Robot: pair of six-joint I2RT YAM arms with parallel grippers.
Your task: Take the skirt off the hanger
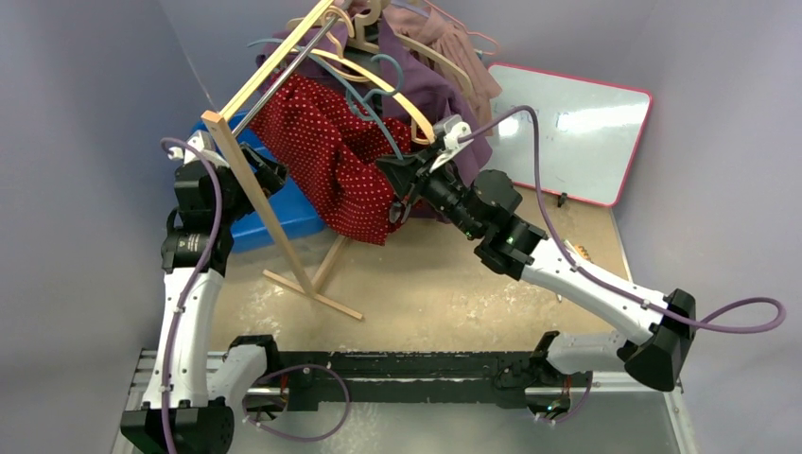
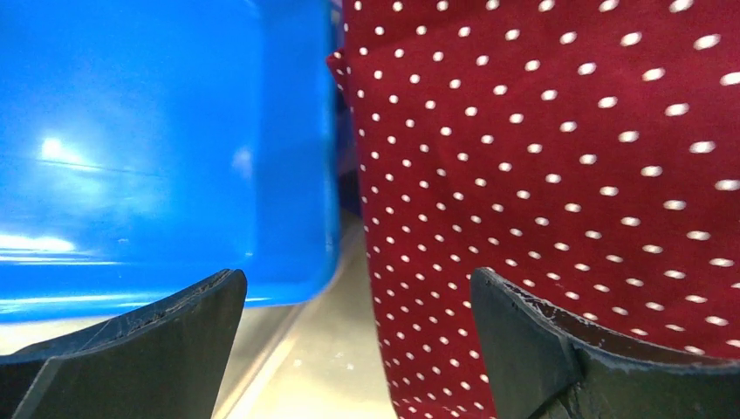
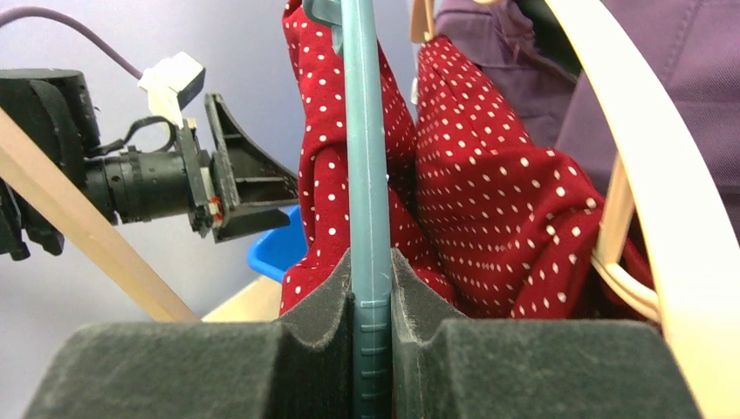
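A red skirt with white dots [image 1: 326, 151] hangs from a grey-blue hanger [image 1: 376, 113] that is off the wooden rack's rail. My right gripper [image 1: 405, 178] is shut on that hanger's lower bar [image 3: 366, 175], which runs upright between the foam pads [image 3: 373, 288]. The skirt [image 3: 489, 201] drapes on both sides of the bar. My left gripper [image 1: 268, 173] stands at the skirt's left edge, partly behind the rack post. In the left wrist view it is open [image 2: 358, 297], the skirt's hanging edge [image 2: 558, 175] beyond the gap and the right finger [image 2: 515, 332], nothing held.
A blue bin [image 2: 157, 148] sits just left of the skirt, under the rack. The rack's slanted wooden post [image 1: 251, 194] crosses by my left wrist. Purple garments [image 1: 444, 95] on wooden hangers [image 3: 663, 201] hang behind. A pink-framed whiteboard [image 1: 577, 132] leans at back right.
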